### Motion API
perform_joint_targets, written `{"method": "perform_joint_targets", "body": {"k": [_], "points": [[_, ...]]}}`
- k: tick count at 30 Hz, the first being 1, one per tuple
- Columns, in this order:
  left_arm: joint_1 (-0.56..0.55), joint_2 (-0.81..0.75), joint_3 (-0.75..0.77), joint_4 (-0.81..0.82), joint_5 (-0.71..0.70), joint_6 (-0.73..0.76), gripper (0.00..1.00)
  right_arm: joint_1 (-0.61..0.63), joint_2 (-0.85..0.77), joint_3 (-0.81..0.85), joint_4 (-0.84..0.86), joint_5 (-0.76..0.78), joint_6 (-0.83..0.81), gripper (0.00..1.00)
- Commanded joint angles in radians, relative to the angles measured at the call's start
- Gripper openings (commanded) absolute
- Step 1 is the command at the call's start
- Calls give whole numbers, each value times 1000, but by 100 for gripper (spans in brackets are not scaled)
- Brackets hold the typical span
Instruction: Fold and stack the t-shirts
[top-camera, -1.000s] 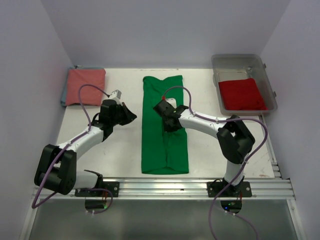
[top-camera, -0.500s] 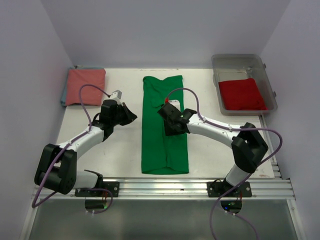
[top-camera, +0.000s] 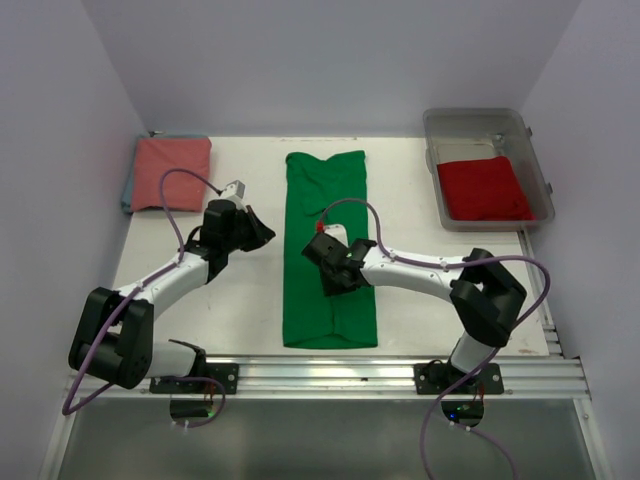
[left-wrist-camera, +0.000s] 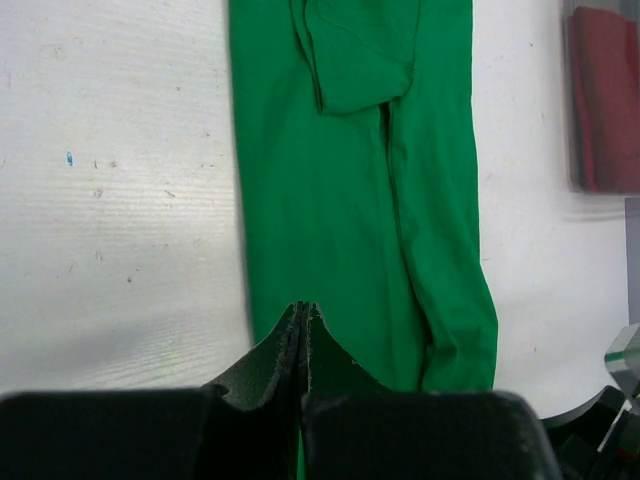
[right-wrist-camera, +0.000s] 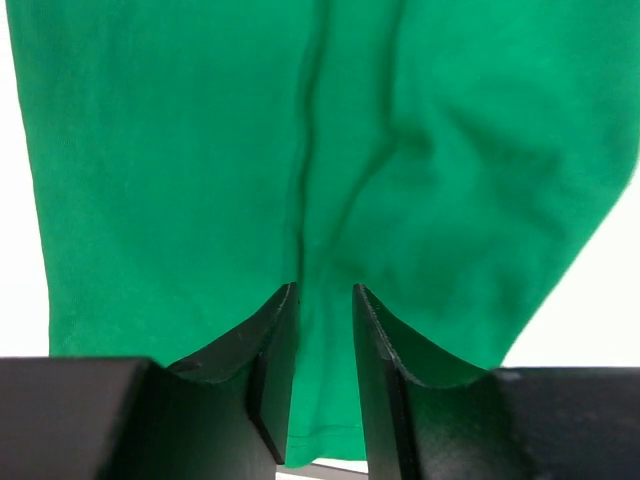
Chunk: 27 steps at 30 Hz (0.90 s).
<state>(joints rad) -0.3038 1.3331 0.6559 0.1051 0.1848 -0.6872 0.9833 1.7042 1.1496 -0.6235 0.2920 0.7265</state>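
1. One thing moved in the last second: the right gripper (right-wrist-camera: 322, 292) slid along the green t-shirt (top-camera: 330, 200) from mid-length toward the near hem and a little left. Its elbow swung out, then back in.
2. Right jaws were shut a second ago and now stand narrowly apart. Green cloth shows in the gap and spreads below and ahead of the fingers, with a crease running forward from them. Cannot tell if any cloth is pinched.
3. Left gripper (left-wrist-camera: 303, 308) has not moved. It is pressed shut, holds nothing, and sits just beside the green shirt's left edge, with the cloth ahead of its tips.
4. Green shirt is unchanged, a long narrow strip flat on the table (top-camera: 250, 170).
5. Likely meaning: the right arm is repositioning for a grab near the hem, so the crosswise fold is not yet started.
6. Salmon-pink shirt (top-camera: 172, 172) lies folded, well left of the left gripper. Red shirt (top-camera: 485, 188) sits in the clear bin (top-camera: 440, 125), well right of the right gripper.
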Motion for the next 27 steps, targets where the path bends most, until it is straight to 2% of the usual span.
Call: {"method": "perform_joint_targets", "body": {"k": [1, 11, 23, 27], "points": [[-8, -12, -1, 22, -15, 14, 0, 17, 31, 15, 33, -17, 43, 32], [-8, -11, 2, 19, -16, 18, 0, 35, 58, -11, 16, 21, 93, 25], [-8, -9, 8, 10, -16, 23, 0, 46, 86, -22, 4, 38, 96, 24], [-8, -9, 10, 8, -16, 23, 0, 46, 97, -34, 13, 35, 100, 19]]}}
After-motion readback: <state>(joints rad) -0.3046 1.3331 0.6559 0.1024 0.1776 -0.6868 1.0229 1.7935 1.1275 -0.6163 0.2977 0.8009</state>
